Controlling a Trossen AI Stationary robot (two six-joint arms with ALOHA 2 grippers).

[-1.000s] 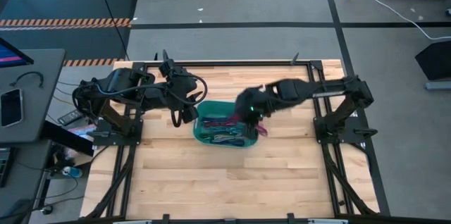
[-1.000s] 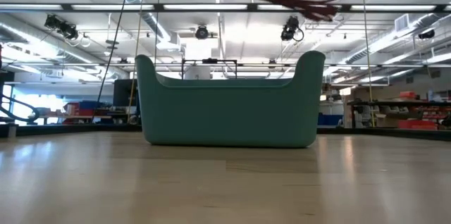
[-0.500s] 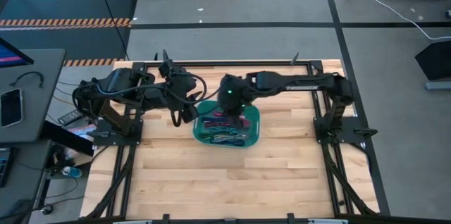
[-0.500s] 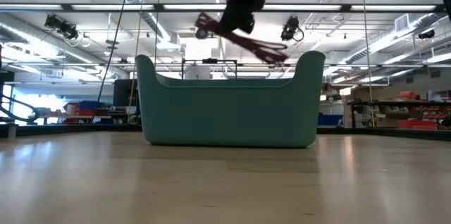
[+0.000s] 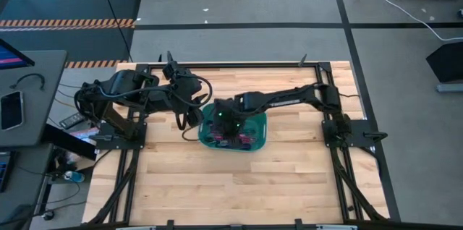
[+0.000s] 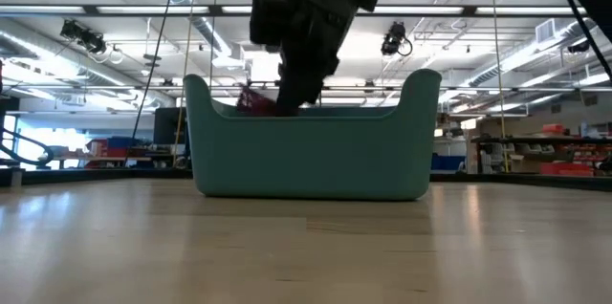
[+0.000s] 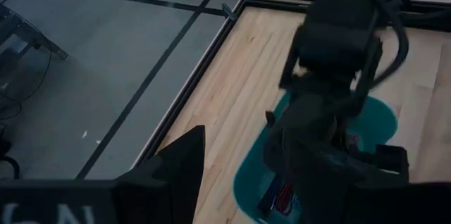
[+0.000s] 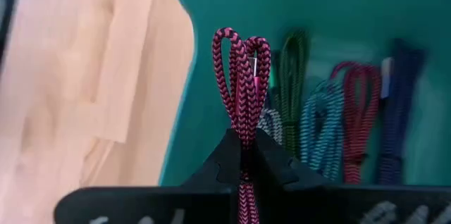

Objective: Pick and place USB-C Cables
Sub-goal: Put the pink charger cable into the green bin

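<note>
usb-c cable in magenta and black braid [image 8: 242, 76] is the one you have in hand: your right tool [image 8: 243, 155] is pinched tight on it, fingers meeting around the folded bundle, whose looped end stands up past the fingertips. you can see that tool lowered into the teal bin [image 5: 259, 134], toward the bin's left side, with the right arm reaching across from the right side of the desk [image 5: 188, 179]. from desk height, the dark wrist [image 6: 301, 17] drops behind the bin's near wall [image 6: 311, 156], and a bit of red-looking cable [image 6: 253, 101] shows just above the rim beside it.

past the held cable, on the bin floor, you have more cables lying side by side: a green one [image 8: 294, 76], a grey-white one [image 8: 270, 122] partly behind the held bundle, a cyan one [image 8: 318, 129], another magenta one [image 8: 356, 108] and a dark blue one [image 8: 398, 104]. they lie close together, some touching; how many more sit under the arm you cannot tell.

your left tool [image 5: 189, 116] waits just beside the bin's left edge, above the wood, with its fingers standing well apart and nothing between them. its own camera looks past those fingers [image 7: 180, 175] at the right arm [image 7: 338, 62] over the bin.

beyond the desk is grey floor with dark lines, and a side table with a phone [image 5: 11, 109] at the far left.
</note>
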